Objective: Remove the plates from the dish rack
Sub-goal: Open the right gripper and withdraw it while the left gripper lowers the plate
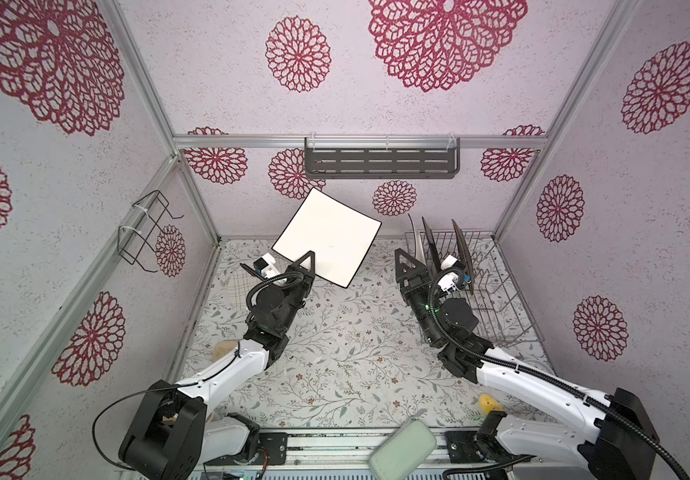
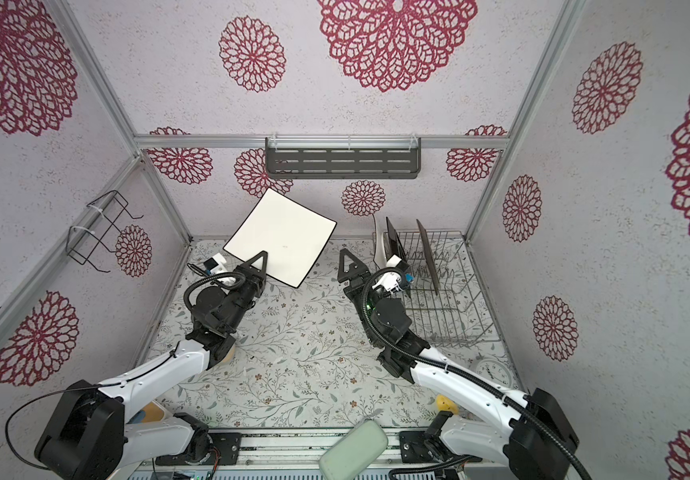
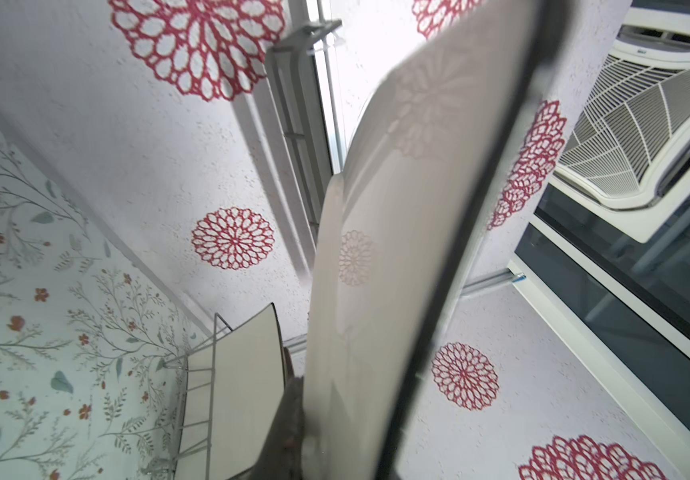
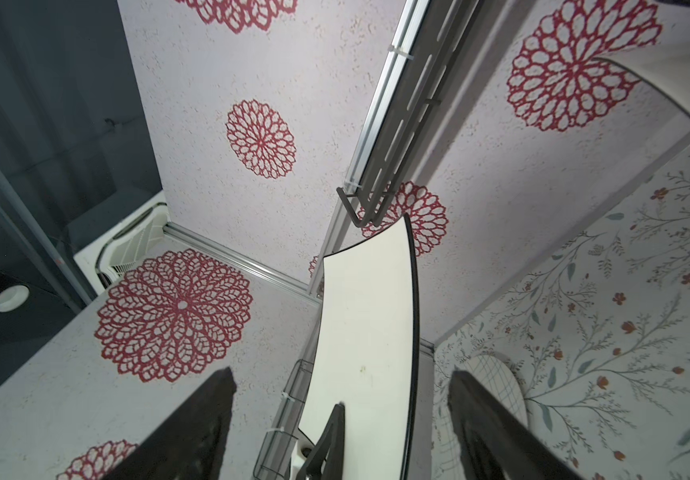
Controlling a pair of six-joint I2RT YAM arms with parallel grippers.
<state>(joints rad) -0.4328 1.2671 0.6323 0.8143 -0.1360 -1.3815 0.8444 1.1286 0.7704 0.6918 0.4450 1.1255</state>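
As you look in from the left wall, a small black wire holder (image 1: 147, 232) hangs there with nothing in it. Below it, on the flower-patterned table (image 1: 335, 353), the round grid-lined plate (image 1: 231, 286) lies flat, half hidden under the left arm; the right wrist view shows it lying flat as well (image 4: 489, 382).

The left gripper (image 1: 308, 261) is clamped tight on the near edge of the white plate with the black rim (image 1: 326, 237). It holds that plate up off the table, tilted, its face turned up and its far corner reaching toward the back wall. The plate is clear of the rack, left of the middle of the table. On the back wall above it sits a grey slotted shelf (image 1: 380, 162).

Just right of the held plate, and apart from it, the right gripper (image 1: 416, 266) stands with its jaws spread wide and nothing between them. In the right wrist view both dark fingers (image 4: 193, 424) frame the white plate without touching it. The gripper is beside the left side of the dish rack (image 1: 501, 299).

The rack stands at the right of the table against the back corner. Three plates stand upright on edge in its far left part: a cream plate (image 1: 418, 245) outermost, a dark brown plate (image 1: 430, 241) close beside it, and a second dark brown plate (image 1: 462, 253) a little further right. The rest of the rack shows only bare wire prongs. At the front edge lies a pale green pad (image 1: 403, 449).
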